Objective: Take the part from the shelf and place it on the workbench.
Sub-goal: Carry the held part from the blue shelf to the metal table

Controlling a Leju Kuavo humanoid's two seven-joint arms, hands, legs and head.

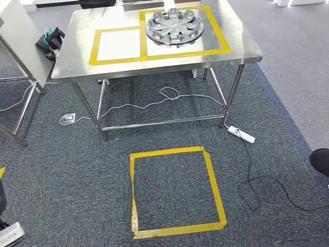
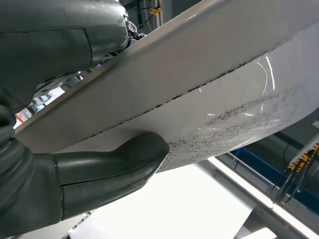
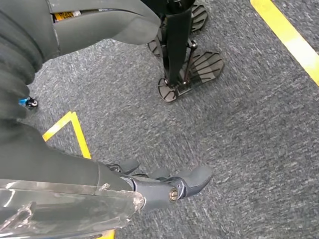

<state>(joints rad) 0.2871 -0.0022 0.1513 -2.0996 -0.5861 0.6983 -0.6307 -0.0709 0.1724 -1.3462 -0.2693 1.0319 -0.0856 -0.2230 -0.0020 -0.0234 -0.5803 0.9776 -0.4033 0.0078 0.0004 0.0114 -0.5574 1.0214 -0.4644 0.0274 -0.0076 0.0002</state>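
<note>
While the left robot hand (image 2: 75, 174) grasps the pale glossy panel (image 2: 226, 99) and the right robot hand (image 3: 165, 184) hangs released, carry it level to the steel tabletop's (image 1: 77, 56) empty yellow-taped rectangle (image 1: 118, 45), at nine o'clock of the round silver wheel cover (image 1: 175, 25).

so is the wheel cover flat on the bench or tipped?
Flat. In the head view the wheel cover lies face-up on the steel workbench, inside the larger yellow tape square, its whole rim level on the surface.

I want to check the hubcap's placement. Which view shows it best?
The head view: the hubcap lies whole on the workbench, inside a yellow tape square. Neither wrist view has it in frame.
</note>
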